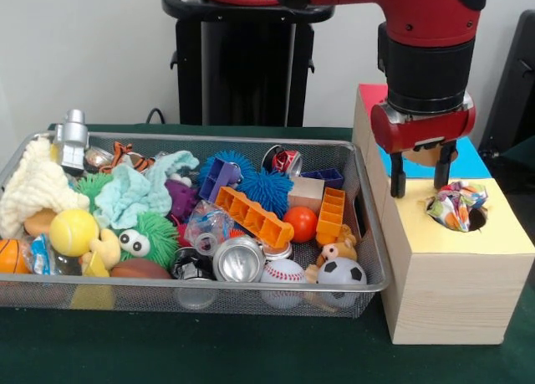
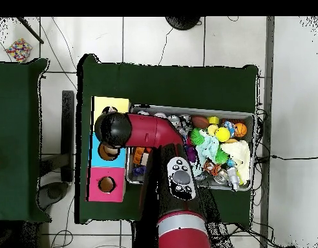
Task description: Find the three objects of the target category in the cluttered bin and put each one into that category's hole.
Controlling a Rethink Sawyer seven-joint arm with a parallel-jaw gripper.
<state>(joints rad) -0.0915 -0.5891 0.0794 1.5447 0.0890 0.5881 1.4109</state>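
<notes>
**Gripper above the yellow box, a dotted wad lodged in its hole**

The gripper (image 1: 422,176) hangs just above the yellow-topped box (image 1: 468,258), its two dark fingers (image 1: 398,183) spread apart and holding nothing. Just beside the fingertips, on the side away from the wire bin (image 1: 368,233), a crumpled dotted wad (image 1: 456,204) sits in the hole (image 1: 476,221), bulging above the ragged rim and not dropped through. The empty, parted fingers so close to it suggest a release at the hole; whether the wad will sink unaided cannot be judged. The bin stands against the box's side, which keeps the carry short. It is heaped with toys, a crushed can (image 1: 238,258) and pale cloths (image 1: 33,187); no further dotted wad shows on the surface, so any left would lie buried.

The front view alone clearly shows the gripper, the wad and the hole. In the overhead view the red arm (image 2: 145,129) covers most of the yellow top, hiding the gripper and all but a sliver of the hole and wad, but that view reveals the row of three boxes, with the red-topped hole (image 2: 106,185) open and empty, and a second dotted wad (image 2: 19,49) lying on the floor, well apart from the table.
</notes>
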